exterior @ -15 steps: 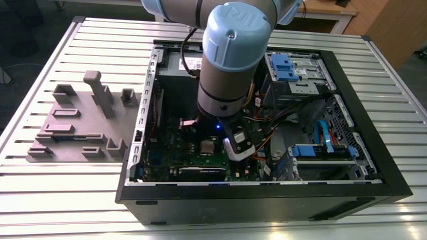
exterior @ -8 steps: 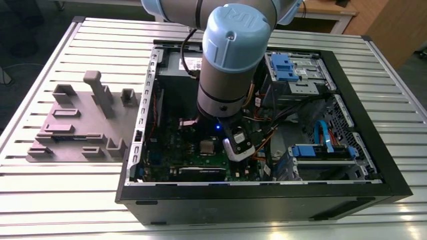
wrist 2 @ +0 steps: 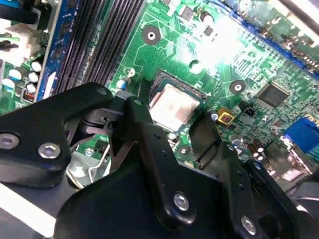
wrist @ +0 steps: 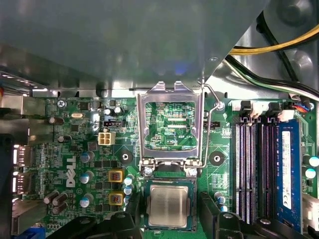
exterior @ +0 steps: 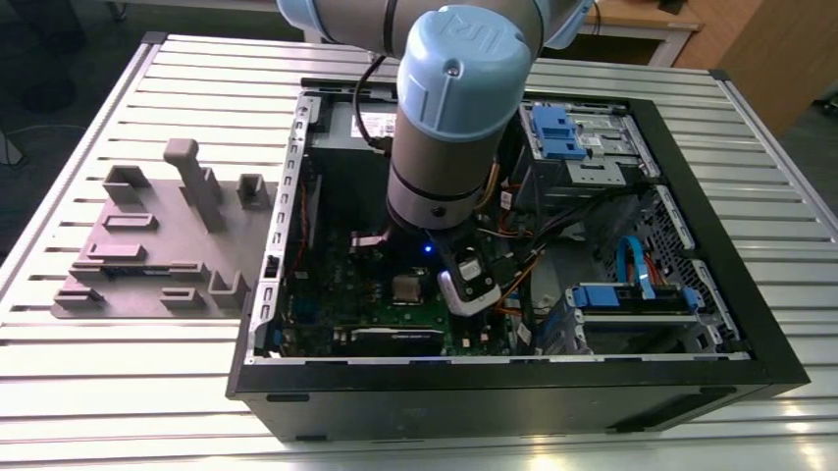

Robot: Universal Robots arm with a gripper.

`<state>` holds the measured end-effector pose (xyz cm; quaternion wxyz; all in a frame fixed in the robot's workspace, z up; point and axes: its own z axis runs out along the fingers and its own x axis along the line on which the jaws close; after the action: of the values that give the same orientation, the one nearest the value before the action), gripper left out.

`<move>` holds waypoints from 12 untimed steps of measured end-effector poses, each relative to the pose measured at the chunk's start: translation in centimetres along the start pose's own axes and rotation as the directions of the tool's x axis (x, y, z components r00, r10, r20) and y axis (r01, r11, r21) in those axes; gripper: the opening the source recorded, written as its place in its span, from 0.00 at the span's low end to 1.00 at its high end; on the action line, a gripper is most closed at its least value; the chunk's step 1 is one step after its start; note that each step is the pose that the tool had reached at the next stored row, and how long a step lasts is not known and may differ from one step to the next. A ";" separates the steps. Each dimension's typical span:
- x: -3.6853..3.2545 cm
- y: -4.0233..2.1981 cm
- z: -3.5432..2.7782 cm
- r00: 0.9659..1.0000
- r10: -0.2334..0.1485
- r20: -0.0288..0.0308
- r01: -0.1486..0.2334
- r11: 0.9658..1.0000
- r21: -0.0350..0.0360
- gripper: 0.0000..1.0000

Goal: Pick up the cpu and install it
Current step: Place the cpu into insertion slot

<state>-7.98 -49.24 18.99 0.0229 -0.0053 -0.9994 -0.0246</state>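
exterior view, robot arm set inside open computer case, cpu seen on motherboard, second wrist view, tool spread wide with nothing held, fingers flanking cpu, first wrist view, cpu laid in socket, load frame raised

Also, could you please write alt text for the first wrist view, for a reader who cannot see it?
The cpu lies in its socket on the green motherboard, flanked by the black fingers of the open gripper. The socket's metal frame is swung open beside it.
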 end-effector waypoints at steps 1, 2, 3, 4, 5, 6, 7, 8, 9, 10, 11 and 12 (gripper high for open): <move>0.02 0.00 -0.09 1.000 0.000 0.000 0.000 1.000 0.000 0.58; 0.03 0.01 -0.20 1.000 0.000 0.000 0.000 1.000 0.000 0.58; 0.03 0.02 -0.21 1.000 0.001 0.000 -0.001 1.000 0.000 0.58; 0.03 0.02 -0.21 1.000 0.001 0.000 -0.001 1.000 0.000 0.58; 0.03 0.02 -0.21 1.000 0.001 -0.001 -0.001 1.000 0.000 0.58; 0.03 0.02 -0.21 1.000 0.001 -0.001 -0.001 1.000 0.000 0.58; 0.01 0.02 -0.22 1.000 0.001 -0.001 -0.001 1.000 0.000 0.58; 0.00 0.02 -0.22 1.000 0.001 -0.001 -0.001 1.000 0.000 0.57; -0.01 0.02 -0.22 1.000 0.001 -0.001 -0.001 1.000 0.000 0.51; -0.02 0.02 -0.22 1.000 0.001 -0.002 -0.001 1.000 -0.001 0.51; -0.03 0.02 -0.23 1.000 0.001 -0.002 -0.001 1.000 -0.001 0.44; -0.04 0.01 -0.25 1.000 0.001 -0.002 -0.001 1.000 -0.001 0.44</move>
<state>-7.93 -49.24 19.23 0.0241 -0.0059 -0.9994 -0.0251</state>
